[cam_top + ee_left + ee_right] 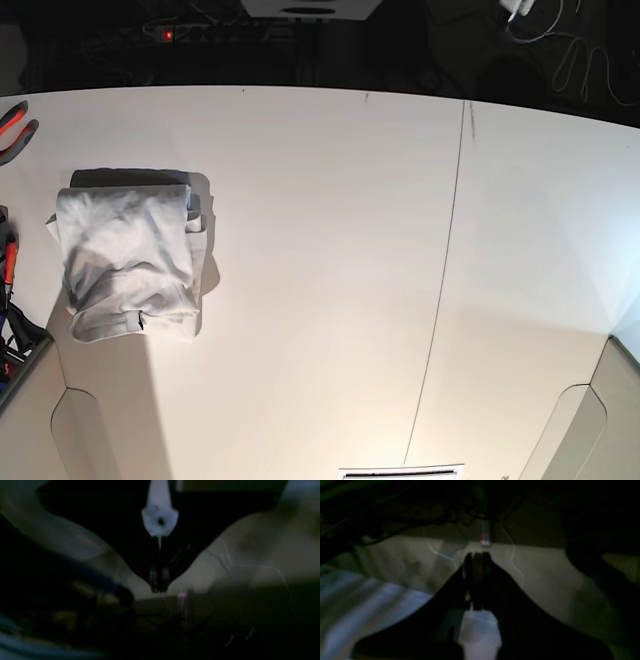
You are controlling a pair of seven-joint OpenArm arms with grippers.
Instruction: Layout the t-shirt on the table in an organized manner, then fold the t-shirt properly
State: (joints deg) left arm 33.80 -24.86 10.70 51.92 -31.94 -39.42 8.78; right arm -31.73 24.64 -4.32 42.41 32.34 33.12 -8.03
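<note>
The white t-shirt (pixel 130 262) lies as a compact folded bundle on the left part of the white table (pixel 320 200), wrinkled, with a grey shadowed fold at its far edge. No arm shows in the base view. The left wrist view is dark and blurred; my left gripper (pixel 159 583) has its fingers together over a pale surface and nothing shows between them. The right wrist view is just as dark; my right gripper (pixel 477 557) also has its fingers together and holds nothing visible.
A thin dark seam (pixel 445 270) crosses the table right of the middle. Orange-handled tools (pixel 12 125) lie at the left edge. A power strip (pixel 170 33) and white cables (pixel 570 50) sit behind the table's far edge.
</note>
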